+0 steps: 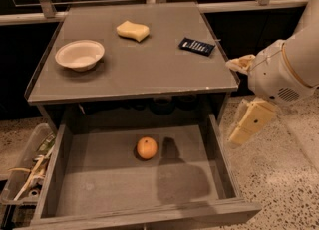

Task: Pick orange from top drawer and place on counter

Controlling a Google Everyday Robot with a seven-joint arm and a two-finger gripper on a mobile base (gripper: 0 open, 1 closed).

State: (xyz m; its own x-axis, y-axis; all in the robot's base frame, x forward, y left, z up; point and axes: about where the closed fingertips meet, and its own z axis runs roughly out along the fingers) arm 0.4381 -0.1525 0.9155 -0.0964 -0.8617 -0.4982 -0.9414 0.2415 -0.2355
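The orange [146,148] lies on the flat grey bottom of the open top drawer [99,184], near the middle and toward the back. The counter [134,64] is the grey tabletop above the drawer. My gripper [248,125] hangs from the white arm [286,69] at the right, outside the drawer's right wall and above floor level, well to the right of the orange. It holds nothing that I can see. Its shadow falls on the drawer bottom just right of the orange.
On the counter stand a white bowl [79,55] at the left, a pale yellow sponge [132,30] at the back and a dark packet [196,46] at the right. A clear bin of clutter [25,174] sits on the floor left of the drawer. Speckled floor lies at the right.
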